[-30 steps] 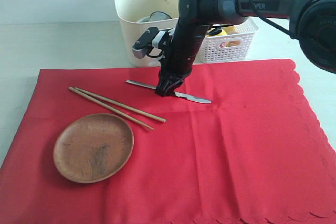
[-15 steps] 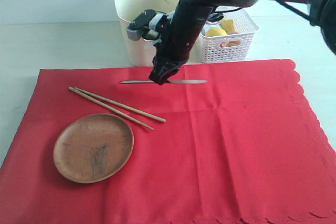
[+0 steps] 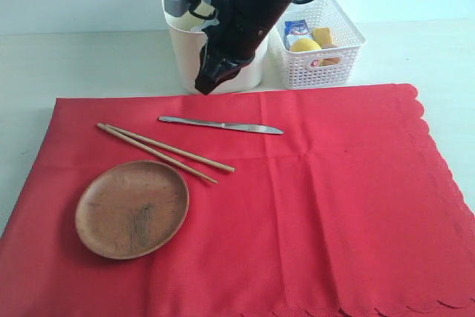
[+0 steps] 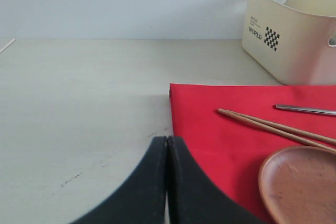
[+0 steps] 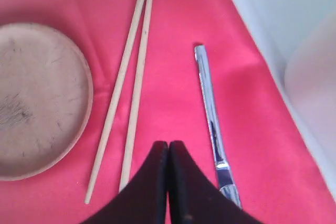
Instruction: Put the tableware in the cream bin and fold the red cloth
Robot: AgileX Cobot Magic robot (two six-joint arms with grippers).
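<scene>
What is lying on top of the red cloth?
A metal knife, a pair of chopsticks and a round wooden plate lie on the red cloth. Anything beneath the plate is covered.

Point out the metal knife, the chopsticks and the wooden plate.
metal knife (image 3: 220, 125): exterior view, middle of its length.
chopsticks (image 3: 170, 148): exterior view, middle of one stick.
wooden plate (image 3: 132, 208): exterior view, centre of the dish.

Jaws (pressed together, empty) hang above the red cloth (image 5: 173, 35), near its far edge, between the white bin and the knife (image 5: 210, 108).
</scene>
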